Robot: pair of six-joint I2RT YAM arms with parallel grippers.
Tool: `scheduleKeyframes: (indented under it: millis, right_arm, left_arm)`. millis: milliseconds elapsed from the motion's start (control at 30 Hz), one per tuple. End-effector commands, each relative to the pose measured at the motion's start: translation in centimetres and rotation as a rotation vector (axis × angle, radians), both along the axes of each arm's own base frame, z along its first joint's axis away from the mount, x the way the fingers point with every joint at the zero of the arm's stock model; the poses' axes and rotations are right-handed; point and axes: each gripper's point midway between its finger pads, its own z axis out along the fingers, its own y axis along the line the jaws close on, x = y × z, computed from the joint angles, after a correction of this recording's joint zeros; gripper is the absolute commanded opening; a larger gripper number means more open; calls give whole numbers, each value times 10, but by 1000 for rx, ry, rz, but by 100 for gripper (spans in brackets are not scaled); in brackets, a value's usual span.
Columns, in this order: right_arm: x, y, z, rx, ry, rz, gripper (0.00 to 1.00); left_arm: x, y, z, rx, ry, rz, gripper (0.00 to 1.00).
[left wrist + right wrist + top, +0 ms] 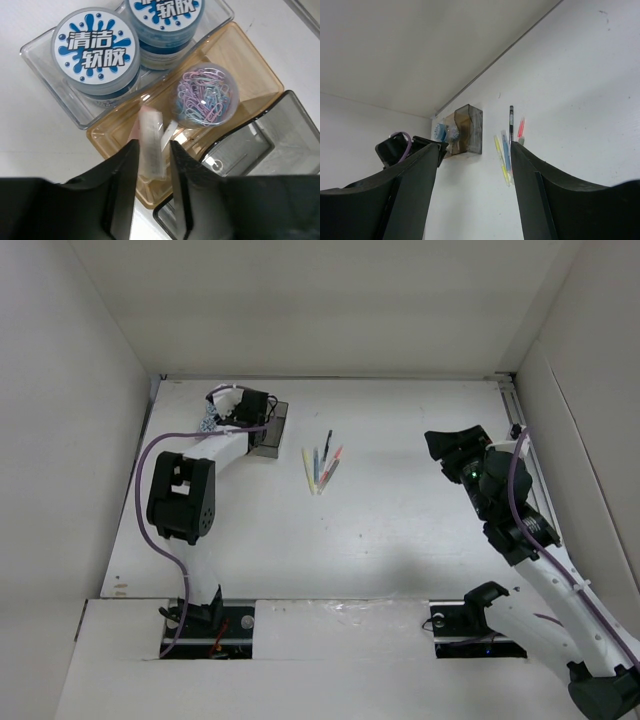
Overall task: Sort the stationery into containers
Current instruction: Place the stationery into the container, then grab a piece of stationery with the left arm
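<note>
Two fingers (120, 190), one eraser (151, 145), three trays (250, 65)

trays (250, 50): three, joined in a row (clear, amber, dark grey)
round tubs with blue-and-white lids (95, 45): two
tub of paper clips (202, 95): one
pale wrapped pieces (150, 145): one sure, maybe a second
pens (317, 468): five countable, maybe six
robot arms (180, 495): two

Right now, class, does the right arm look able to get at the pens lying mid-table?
Probably yes: the right gripper is open and faces the pens across bare table, with nothing between them.
</note>
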Motion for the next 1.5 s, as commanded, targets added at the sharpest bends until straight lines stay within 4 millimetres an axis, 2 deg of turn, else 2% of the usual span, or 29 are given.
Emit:
scheduleKeyframes:
  millis: [0,33,100,167,233,333,367,433,467,500,533,567,600,667,700,767,833,900,933,1000,1067,1133,1167,1200,1233,1267,1300,1400,1467]
  right_arm:
    - [-1,4,19,15,-62,19,66]
    - [0,3,19,14,-62,10,66]
    - [4,5,13,5,-44,10,66]
    - [4,5,13,-4,-45,11,67]
    - [4,4,17,0,-54,11,69]
    - [9,7,12,-6,-41,11,71]
    - [10,10,9,-9,-31,23,71]
    - [15,14,-1,-22,-2,33,71]
    - [15,14,-1,-22,-2,33,71]
    - [15,14,-1,-22,-2,33,71]
    - [15,14,-1,-22,-2,33,71]
    - [16,13,-1,-23,-2,22,66]
    - [16,13,-1,-23,-2,22,62]
    - [17,13,1,-19,-10,22,51]
    - [17,13,1,-19,-10,22,39]
    - [20,16,-6,-28,12,32,26]
    - [25,19,-11,-36,29,32,14]
    - [26,23,-15,-42,41,41,9]
    - [26,23,-15,-42,41,41,7]
    - [26,23,-15,-42,41,41,7]
    - [25,20,-11,-38,30,31,6]
    - [24,17,-8,-35,19,20,6]
    - [24,17,-8,-35,19,20,6]
    - [22,17,-5,-31,11,20,6]
    - [23,15,-5,-32,11,11,6]
    - [23,15,-5,-32,11,10,6]
    - [23,15,-5,-32,11,10,6]
    - [23,15,-5,-32,11,10,7]
    - [23,15,-5,-32,11,10,7]
  left_arm:
    - [-7,12,12,14,-27,56,28]
    - [-9,13,11,16,-25,70,37]
    - [-12,14,6,20,-12,70,48]
    - [-11,12,15,2,-45,63,60]
    - [-13,8,20,0,-66,48,63]
    - [-16,5,44,-1,-128,34,65]
    - [-18,-5,59,-3,-171,14,65]
    - [-20,-11,73,-5,-209,-10,65]
    - [-21,-12,76,-9,-228,-25,65]
    - [-23,-18,91,-31,-268,-44,66]
    - [-25,-24,96,-39,-285,-67,66]
    - [-27,-25,97,-48,-292,-77,66]
    - [-28,-30,110,-61,-325,-88,66]
    - [-34,-44,117,-65,-341,-124,66]
    - [-37,-48,117,-62,-347,-141,66]
    - [-46,-60,128,-48,-374,-172,61]
    - [-54,-70,129,-57,-386,-197,57]
    - [-58,-83,125,-71,-380,-254,44]
    - [-64,-91,115,-75,-358,-286,37]
    - [-68,-112,114,-83,-354,-361,23]
    - [-75,-122,91,-67,-287,-396,18]
    - [-83,-145,75,-62,-242,-468,17]
    - [-84,-155,75,-61,-233,-488,17]
    - [-88,-162,58,-29,-176,-517,17]
    - [-96,-176,51,-13,-146,-550,17]
    - [-97,-185,52,0,-135,-559,17]
    - [-101,-185,36,44,-84,-554,18]
    - [-107,-192,10,65,-13,-553,19]
    - [-107,-195,1,69,15,-563,19]
